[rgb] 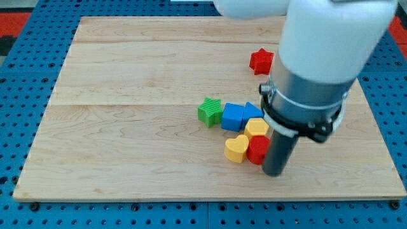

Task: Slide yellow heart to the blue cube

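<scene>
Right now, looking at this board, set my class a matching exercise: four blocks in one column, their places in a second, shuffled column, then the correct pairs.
Blocks:
1. red star
2. green star
3. blue cube
4. yellow heart

Places:
A. below the blue cube, nearest the view's bottom
B. alone, toward the view's top
C. leftmost of the cluster
D. just right of the green star

Pairs: 1-B, 2-C, 3-D, 4-A
</scene>
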